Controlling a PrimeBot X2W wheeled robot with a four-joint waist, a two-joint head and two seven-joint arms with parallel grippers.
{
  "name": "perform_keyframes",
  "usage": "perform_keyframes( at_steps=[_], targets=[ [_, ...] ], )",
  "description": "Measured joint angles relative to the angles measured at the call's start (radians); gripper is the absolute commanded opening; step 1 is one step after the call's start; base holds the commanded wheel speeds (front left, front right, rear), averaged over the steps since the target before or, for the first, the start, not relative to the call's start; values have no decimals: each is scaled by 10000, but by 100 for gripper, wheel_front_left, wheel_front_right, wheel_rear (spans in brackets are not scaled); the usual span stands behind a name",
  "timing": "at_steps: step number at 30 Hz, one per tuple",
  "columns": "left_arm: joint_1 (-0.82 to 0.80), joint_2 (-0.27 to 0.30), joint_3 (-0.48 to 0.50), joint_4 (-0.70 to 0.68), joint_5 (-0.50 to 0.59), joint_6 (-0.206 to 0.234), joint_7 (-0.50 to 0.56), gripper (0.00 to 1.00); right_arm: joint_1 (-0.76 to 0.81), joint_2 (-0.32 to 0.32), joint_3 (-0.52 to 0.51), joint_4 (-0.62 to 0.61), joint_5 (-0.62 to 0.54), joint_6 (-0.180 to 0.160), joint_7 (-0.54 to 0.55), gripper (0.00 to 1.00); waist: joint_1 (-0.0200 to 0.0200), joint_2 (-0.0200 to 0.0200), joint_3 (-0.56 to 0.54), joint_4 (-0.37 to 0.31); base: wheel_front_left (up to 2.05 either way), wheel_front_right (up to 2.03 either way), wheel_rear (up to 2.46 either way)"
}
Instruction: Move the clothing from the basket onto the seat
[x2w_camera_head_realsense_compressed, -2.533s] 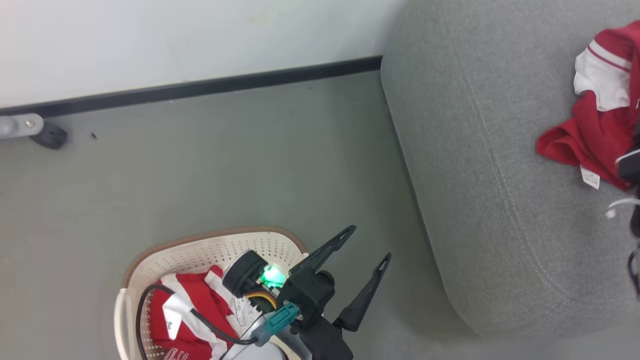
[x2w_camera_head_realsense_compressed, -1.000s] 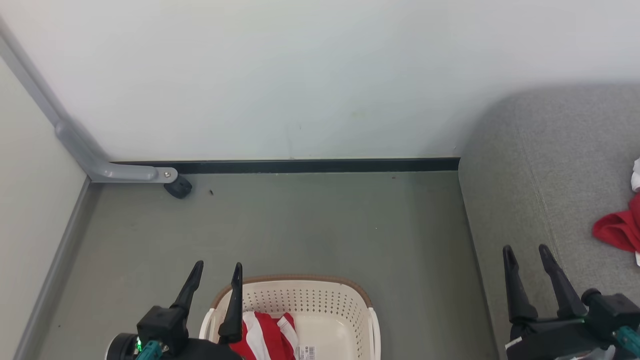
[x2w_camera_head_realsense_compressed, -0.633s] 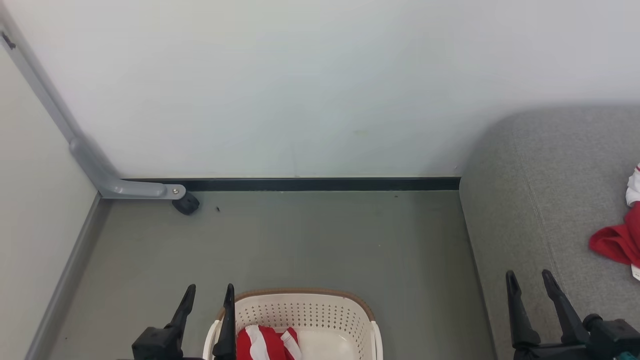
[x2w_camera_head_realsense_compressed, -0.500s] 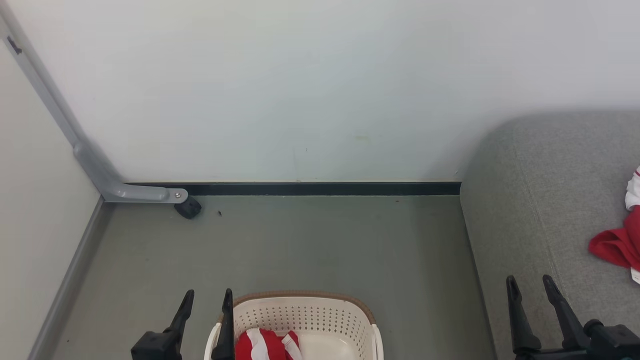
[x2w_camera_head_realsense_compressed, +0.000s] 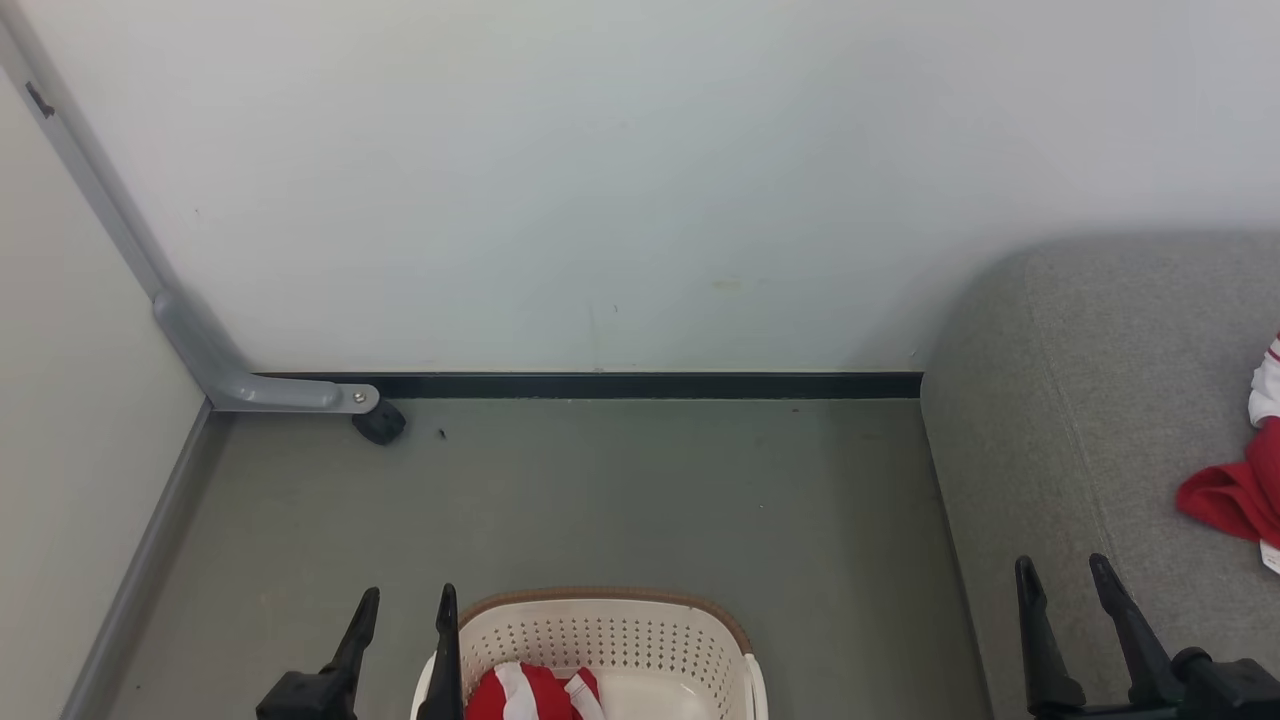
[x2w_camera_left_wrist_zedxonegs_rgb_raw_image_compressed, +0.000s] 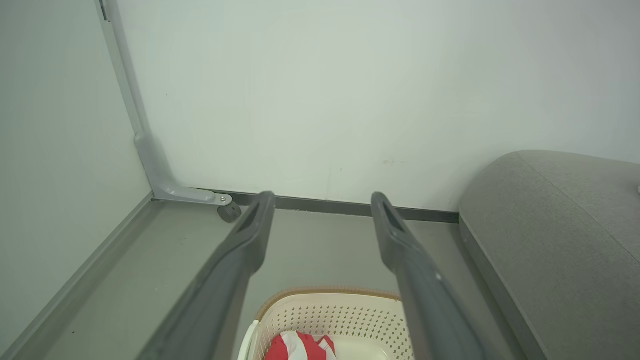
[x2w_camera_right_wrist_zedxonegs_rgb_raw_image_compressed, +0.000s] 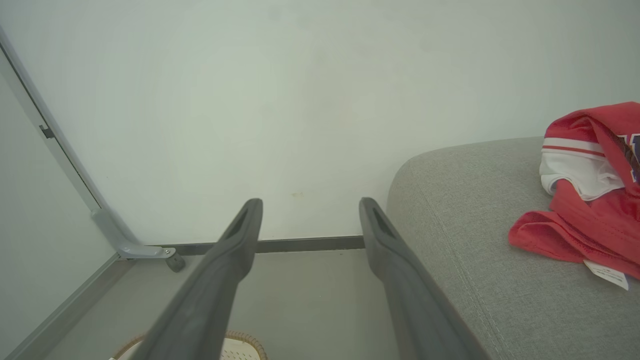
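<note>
**Item 1. Striped garment** (x2w_camera_head_realsense_compressed: 530, 695): red cloth with broad white stripes, bunched. It lies inside the basket toward its left half, at 6 o'clock in the head view. Only its upper part is in frame.

**Item 2. Basket** (x2w_camera_head_realsense_compressed: 610, 620): cream-white plastic with rows of small holes in the wall and a brown braided-look rim. It stands on the floor (x2w_camera_head_realsense_compressed: 640, 500) at 6 o'clock and is cut off by the bottom edge.

**Item 3. Red garment** (x2w_camera_right_wrist_zedxonegs_rgb_raw_image_compressed: 585, 220): red mesh-like fabric with a white panel under a red-and-white striped band. Dark lettering shows partly at the frame edge, and a small white tag sits at the hem. It lies in a crumpled heap on the seat, at 3 o'clock in the right wrist view.

**Item 4. Seat** (x2w_camera_head_realsense_compressed: 1080, 420): grey woven upholstery with a rounded corner and a stitched seam. It sits at 3 to 4 o'clock in the head view, backed against the wall (x2w_camera_head_realsense_compressed: 640, 180). Bare floor lies between it and the basket.

**Item 5. Left gripper** (x2w_camera_head_realsense_compressed: 408, 595): two dark fingers spread apart with nothing between them, at 7 o'clock. One finger overlaps the basket's left rim in view; contact cannot be told.

**Item 6. Right gripper** (x2w_camera_head_realsense_compressed: 1060, 562): fingers parted wide and holding nothing, at 5 o'clock over the seat's front edge.

**Item 7. Grey metal leg** (x2w_camera_head_realsense_compressed: 290, 395): ends in a black caster (x2w_camera_head_realsense_compressed: 380, 425) at the foot of the wall, at 9 o'clock.
</note>
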Motion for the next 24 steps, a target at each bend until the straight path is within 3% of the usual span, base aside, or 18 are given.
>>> perform_keyframes(
  at_steps=[24],
  targets=[
    [-1,-293,27,299,178,0,253,100,143,-40,4,-872,2,-104,347,100,0,0,276,-29,0,0,0]
  ],
)
